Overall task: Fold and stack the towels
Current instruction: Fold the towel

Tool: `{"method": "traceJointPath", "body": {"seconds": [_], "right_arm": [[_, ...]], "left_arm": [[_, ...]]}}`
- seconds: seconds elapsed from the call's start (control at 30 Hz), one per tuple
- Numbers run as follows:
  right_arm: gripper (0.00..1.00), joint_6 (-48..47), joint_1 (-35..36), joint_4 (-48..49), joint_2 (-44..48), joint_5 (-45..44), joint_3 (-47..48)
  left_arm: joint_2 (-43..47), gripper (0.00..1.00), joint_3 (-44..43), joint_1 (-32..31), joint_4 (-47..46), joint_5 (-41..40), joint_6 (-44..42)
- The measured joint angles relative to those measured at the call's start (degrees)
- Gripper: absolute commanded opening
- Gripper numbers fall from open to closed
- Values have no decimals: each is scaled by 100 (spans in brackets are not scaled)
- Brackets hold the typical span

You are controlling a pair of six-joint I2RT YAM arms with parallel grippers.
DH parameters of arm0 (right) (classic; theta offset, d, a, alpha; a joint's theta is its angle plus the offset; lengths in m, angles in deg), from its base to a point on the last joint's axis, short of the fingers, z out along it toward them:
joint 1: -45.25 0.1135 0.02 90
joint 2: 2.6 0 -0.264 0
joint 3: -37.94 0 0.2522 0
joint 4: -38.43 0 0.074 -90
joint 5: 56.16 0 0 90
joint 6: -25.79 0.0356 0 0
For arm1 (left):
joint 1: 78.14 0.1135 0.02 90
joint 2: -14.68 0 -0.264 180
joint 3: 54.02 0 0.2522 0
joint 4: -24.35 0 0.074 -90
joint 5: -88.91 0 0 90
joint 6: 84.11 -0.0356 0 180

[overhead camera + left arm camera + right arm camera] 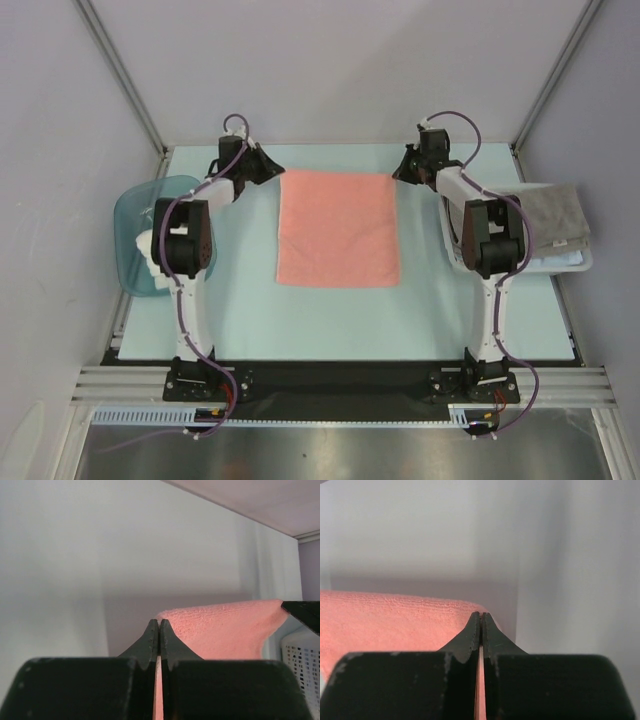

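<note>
A salmon-pink towel [337, 228] is spread out over the middle of the table, its far edge held up by both grippers. My left gripper [272, 170] is shut on its far left corner. In the left wrist view, pink cloth [225, 630] runs between the closed fingers of that gripper [159, 622]. My right gripper [398, 172] is shut on the far right corner, and pink cloth [385, 622] shows in the slit of its jaws [481, 615]. A folded grey towel [555, 212] lies on the white basket at the right, with a light blue towel [562, 258] beneath it. A white towel [143, 245] sits in the blue tub.
The translucent blue tub [150, 200] stands at the table's left edge beside the left arm. The white lattice basket [455, 255] stands at the right edge behind the right arm and also shows in the left wrist view [300, 665]. Grey walls close in the back and sides.
</note>
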Motion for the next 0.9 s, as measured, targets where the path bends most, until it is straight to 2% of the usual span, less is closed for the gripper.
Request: {"method": "traceJointPath", "body": {"seconds": [0.2,0.57,0.9], "right_arm": [[0,-11,-2,216,734,0,-691],[0,15,13,459,1971,63,-2186],[0,136,173,417,2841,-4,-3353]], "left_arm": [[632,0,651,0,-229,81,31],[1818,0,2343,-13,-511,70,247],[2702,0,3486,-262,-599,-267,345]]}}
